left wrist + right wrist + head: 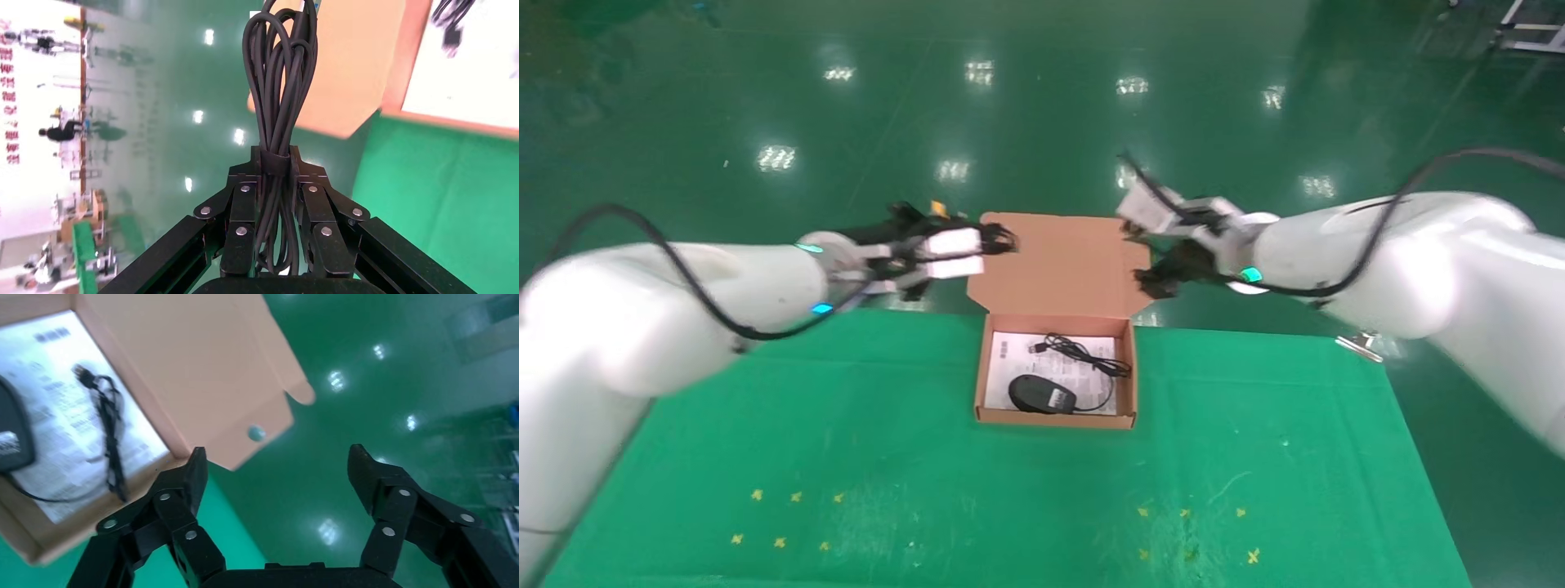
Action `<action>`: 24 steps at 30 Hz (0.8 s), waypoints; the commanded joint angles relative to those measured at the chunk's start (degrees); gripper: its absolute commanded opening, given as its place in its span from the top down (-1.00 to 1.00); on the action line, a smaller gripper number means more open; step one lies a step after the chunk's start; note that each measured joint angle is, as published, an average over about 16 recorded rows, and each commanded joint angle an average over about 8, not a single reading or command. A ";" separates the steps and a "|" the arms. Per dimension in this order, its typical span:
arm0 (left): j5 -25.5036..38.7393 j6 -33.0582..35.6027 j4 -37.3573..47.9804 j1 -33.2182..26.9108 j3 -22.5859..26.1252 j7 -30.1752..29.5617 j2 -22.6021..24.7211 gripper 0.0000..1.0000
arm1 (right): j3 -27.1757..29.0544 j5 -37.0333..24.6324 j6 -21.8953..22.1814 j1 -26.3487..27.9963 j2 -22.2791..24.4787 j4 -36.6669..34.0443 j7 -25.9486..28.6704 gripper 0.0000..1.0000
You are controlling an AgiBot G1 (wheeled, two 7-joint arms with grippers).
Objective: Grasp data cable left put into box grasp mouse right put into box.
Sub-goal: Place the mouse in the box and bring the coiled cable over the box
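Note:
The tan box (981,384) sits open at the middle back of the green table, its lid (1058,261) tipped back. On its white sheet lies the black mouse (1042,394), and the mouse's cord (1083,351) is coiled behind it. My left gripper (997,239) hovers at the lid's left edge, shut on the bundled black data cable (278,92), which is pinched at its band between the fingers (242,208). To the right of the lid my right gripper (1152,273) hangs open and empty (278,468). The right wrist view also takes in the mouse (12,435) and the lid's round hole (256,433).
Green cloth (846,425) covers the table, with small yellow crosses (780,518) toward the front. A metal clip (1359,343) sits at the table's back right corner. Shiny green floor (1042,106) lies beyond the back edge.

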 commanded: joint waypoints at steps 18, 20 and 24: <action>-9.90 -14.29 8.63 3.41 10.09 6.04 5.97 1.00 | 0.12 -11.03 -6.74 6.88 10.62 14.35 12.77 -1.00; -11.24 -15.00 8.94 3.48 11.87 6.00 6.02 1.00 | 0.26 -12.52 -7.50 7.36 11.28 15.88 14.47 -1.00; -13.70 -16.06 9.61 3.28 15.27 5.69 6.09 1.00 | 0.53 -15.18 -8.99 8.15 12.34 18.53 17.42 -1.00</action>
